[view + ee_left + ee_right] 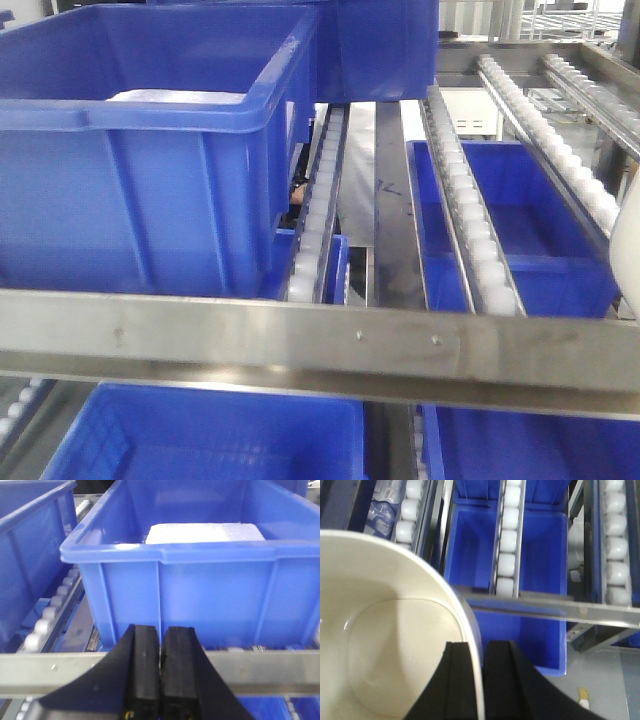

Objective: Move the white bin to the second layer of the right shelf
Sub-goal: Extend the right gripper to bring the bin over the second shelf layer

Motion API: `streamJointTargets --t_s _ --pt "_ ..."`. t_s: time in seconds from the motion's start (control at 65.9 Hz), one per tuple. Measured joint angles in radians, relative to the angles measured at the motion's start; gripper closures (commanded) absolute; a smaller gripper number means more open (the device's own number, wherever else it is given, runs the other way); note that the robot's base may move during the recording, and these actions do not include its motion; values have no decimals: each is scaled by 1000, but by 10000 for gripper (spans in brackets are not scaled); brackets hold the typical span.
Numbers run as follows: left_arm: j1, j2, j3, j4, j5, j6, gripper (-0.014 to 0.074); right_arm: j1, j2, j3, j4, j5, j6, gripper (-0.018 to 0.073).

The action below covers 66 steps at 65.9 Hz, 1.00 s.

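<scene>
My right claw [482,680] pinched the white bin [385,645] by its rim at the lower left of the wrist frame, the roller lanes [507,555] of the right shelf second layer [457,180] running up-frame beyond the front lip [560,609], my left claw [161,670] pressed together

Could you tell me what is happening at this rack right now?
The right gripper is pinching the rim of the white bin, holding it at the front lip of the steel roller rack. The bin does not look set on the rollers yet. The left gripper is shut on nothing, in front of a blue crate that sits on the rack.
</scene>
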Motion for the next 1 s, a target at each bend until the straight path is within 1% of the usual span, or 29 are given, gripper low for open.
streamJointTargets --t_s 1.001 --pt "0 0 0 0 0 0 512 0 0 0 0 0 0 512"
